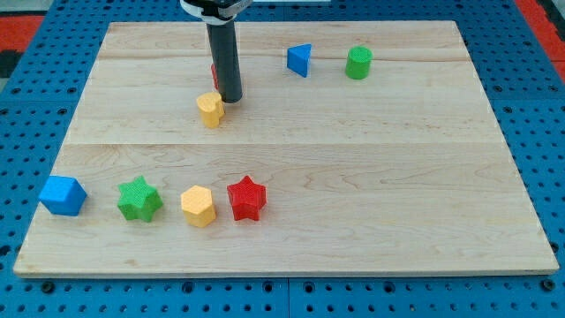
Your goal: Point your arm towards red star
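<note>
- A pale wooden table (353, 177) fills the view, resting on a blue perforated base (26, 132).
- A straight dark rod (224, 57) comes down from the view's top, and my tip (230, 98) rests on the table in its upper left part.
- The arm carries no jaws — it ends in the rod alone, so there is nothing open or closed to report.
- A small yellow plastic block of rounded, uneven shape (210, 109) sits just beside my tip, toward the view's left and slightly below; whether they touch cannot be told.
- A sliver of a red block (214, 75) shows behind the rod on its left edge, mostly hidden, shape unclear.
- A blue triangular plastic block (299, 59) lies to the view's right of my tip and a little higher.
- A green cylindrical plastic block (357, 63) stands further right again, near the table's top edge.
- The red star-shaped plastic block (246, 198) — the task's thing — lies well apart from my tip, straight toward the view's bottom and slightly right.
- A yellow hexagonal plastic block (198, 206) sits just left of the red star, very close to it.
- A green star-shaped plastic block (139, 199) lies further left in that same lower row.
- A blue cube-shaped plastic block (62, 195) ends the row at the table's lower left edge.
</note>
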Robot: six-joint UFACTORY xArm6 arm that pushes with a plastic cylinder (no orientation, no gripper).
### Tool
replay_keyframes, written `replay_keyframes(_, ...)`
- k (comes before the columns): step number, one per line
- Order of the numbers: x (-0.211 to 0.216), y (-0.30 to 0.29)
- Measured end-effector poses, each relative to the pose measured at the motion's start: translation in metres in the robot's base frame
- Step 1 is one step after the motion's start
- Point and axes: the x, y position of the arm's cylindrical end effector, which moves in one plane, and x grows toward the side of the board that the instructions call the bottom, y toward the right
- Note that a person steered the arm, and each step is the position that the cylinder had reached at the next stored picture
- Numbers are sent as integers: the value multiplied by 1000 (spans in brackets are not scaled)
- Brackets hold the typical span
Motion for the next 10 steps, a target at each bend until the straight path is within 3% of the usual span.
replay_keyframes(2,8,2)
replay_keyframes(3,10,53)
replay_keyframes(5,77,122)
replay_keyframes(7,162,122)
replay_keyframes(10,206,47)
